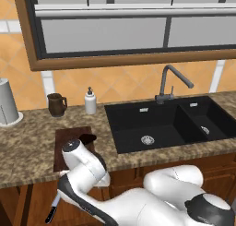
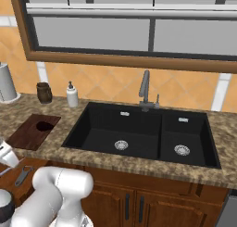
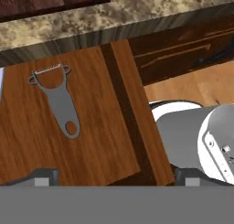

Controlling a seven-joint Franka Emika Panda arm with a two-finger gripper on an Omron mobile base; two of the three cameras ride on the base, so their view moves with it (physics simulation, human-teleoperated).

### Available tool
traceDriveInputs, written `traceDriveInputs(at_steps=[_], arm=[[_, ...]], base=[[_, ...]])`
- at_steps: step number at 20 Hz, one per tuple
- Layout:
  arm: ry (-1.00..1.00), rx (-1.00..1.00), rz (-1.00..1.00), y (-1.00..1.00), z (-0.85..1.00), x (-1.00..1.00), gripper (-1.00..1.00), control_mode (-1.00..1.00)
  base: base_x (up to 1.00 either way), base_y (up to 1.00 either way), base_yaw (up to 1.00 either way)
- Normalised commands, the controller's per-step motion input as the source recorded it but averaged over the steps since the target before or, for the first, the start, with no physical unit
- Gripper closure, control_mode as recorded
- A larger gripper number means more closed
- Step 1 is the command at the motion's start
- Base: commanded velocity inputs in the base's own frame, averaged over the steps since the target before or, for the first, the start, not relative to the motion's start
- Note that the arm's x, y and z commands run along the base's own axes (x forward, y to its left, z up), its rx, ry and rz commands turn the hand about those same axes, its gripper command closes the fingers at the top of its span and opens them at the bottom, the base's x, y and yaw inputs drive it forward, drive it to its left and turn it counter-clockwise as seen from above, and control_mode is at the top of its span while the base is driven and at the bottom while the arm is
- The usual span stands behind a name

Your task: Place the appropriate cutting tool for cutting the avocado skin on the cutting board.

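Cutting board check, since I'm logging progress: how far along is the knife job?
Nothing is done yet: the cutting board carries just the avocado. In hand: the gripper is open and empty, facing the peeler on wood below the counter. Left: grasp the knife, apparently low beside the arm, and lay it on the board.

A dark mug and white soap dispenser stand left of the black double sink; grey peeler lies on wood.

My views are evenly, flatly lit and rendered, with soft detail, no glare, faint shadows under the table edge; the sink reads very dark
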Motion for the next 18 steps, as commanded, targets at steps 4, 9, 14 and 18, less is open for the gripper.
traceDriveInputs(at_steps=[4, 9, 14, 18], arm=[[0.04, 0.18, 0.00, 0.58, -0.83, 0.15, -1.00, -1.00], [0.05, 0.03, 0.00, 0.25, -0.57, 0.08, -1.00, -1.00], [0.11, 0.00, 0.00, 0.26, -0.43, 0.03, -1.00, -1.00], [0.15, 0.00, 0.02, 0.19, -0.51, 0.01, -1.00, -1.00]], base=[[0.00, 0.00, 0.00], [0.00, 0.00, 0.00], [0.00, 0.00, 0.00], [0.00, 0.00, 0.00]])
